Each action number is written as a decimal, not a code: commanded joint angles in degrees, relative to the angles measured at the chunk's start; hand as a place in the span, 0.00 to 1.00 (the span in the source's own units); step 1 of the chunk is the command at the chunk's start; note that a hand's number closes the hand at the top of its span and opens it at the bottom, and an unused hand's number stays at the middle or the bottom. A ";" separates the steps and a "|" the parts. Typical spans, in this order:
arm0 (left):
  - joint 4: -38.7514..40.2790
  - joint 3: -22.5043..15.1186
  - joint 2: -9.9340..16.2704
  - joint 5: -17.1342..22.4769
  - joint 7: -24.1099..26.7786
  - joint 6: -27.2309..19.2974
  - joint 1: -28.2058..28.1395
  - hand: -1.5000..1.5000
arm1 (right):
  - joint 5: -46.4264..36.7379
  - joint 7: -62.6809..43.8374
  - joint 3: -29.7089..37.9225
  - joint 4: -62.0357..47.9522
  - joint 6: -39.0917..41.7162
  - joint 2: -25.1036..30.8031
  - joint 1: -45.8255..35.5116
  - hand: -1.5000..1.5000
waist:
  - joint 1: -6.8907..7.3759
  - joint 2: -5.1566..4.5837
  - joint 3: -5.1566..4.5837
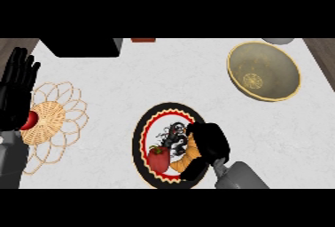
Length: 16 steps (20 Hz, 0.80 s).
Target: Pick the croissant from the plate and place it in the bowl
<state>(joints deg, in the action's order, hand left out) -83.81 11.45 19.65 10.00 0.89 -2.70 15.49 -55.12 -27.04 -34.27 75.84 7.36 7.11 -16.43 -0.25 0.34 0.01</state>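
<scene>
A round plate point(147, 122) with a black rim, red ring and patterned middle lies at the lower centre of the white counter. On it rests a golden croissant point(185, 160), beside a red pepper point(157, 159). My right hand point(209, 142) comes in from the lower edge and curls over the croissant, hiding its upper part. The tan bowl point(263, 71) with a yellow rim sits at the upper right, well apart from the plate. My left hand point(16, 86) rests open at the left edge, fingers up.
A woven wicker trivet point(56, 122) with looped edges lies at the left, a red object point(29, 120) on it beside my left hand. A dark box point(82, 46) stands at the back left, a small red-brown item point(143, 40) at the back.
</scene>
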 commanded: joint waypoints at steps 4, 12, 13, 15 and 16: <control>-0.61 0.89 0.40 0.11 0.70 -0.27 -0.37 0.50 | 5.50 17.19 13.01 -4.67 2.99 24.20 -2.75 1.00 | -1.32 -2.01 0.51; -1.27 0.58 0.01 0.37 1.25 0.09 -0.05 0.50 | 13.21 39.18 25.33 -13.69 2.63 42.11 -7.41 1.00 | 0.09 -2.57 0.89; -1.15 0.58 0.04 0.52 1.02 0.37 -0.69 0.50 | 13.89 41.14 27.15 -15.15 2.16 44.02 -8.54 1.00 | 1.02 -2.60 0.89; -1.41 0.65 0.28 0.68 0.99 0.55 -0.07 0.50 | 15.71 46.11 30.09 -18.52 0.82 46.61 -8.85 1.00 | 1.04 -2.76 1.07; -1.49 0.08 -0.78 0.84 1.47 0.47 -0.06 0.50 | 16.84 48.17 31.60 -20.06 0.97 47.71 -10.11 1.00 | 1.64 -2.94 1.00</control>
<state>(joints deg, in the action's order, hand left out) -85.03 11.97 19.47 10.57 1.99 -2.49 15.24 -41.60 12.81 -8.12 60.80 9.17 49.06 -24.22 0.41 -2.26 0.89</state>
